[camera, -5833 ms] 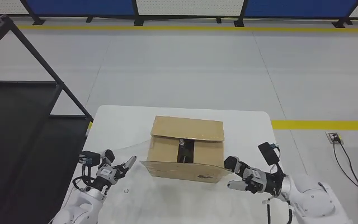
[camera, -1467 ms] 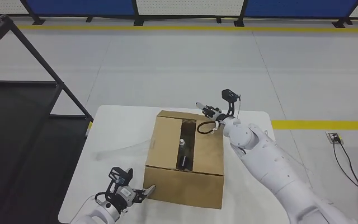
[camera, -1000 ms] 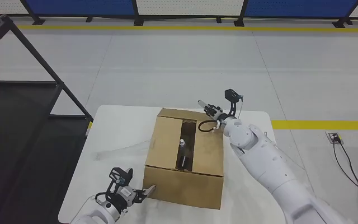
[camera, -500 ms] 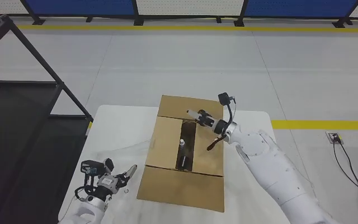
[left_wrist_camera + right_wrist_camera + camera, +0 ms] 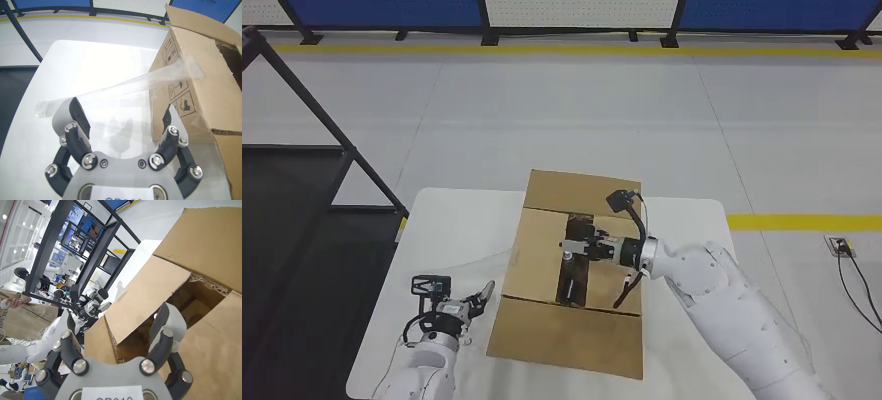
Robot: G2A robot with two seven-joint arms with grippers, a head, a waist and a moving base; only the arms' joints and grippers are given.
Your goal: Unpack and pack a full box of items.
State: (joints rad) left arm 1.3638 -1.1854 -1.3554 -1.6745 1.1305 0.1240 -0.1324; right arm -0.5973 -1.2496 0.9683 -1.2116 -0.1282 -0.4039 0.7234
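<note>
Spread wide: left gripper (image 5: 122, 106) and right gripper (image 5: 572, 247).
The left, silver-fingered with black ribbed pads (image 5: 79, 115), sits low at the near left; the white right arm (image 5: 712, 290) stretches leftward from the near right, its gripper mid-scene.

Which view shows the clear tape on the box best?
The left wrist view: the tape stretches from the box side wall out over the table, past the open left gripper. In the top view it is a faint streak; the right wrist view leaves it unclear.
</note>
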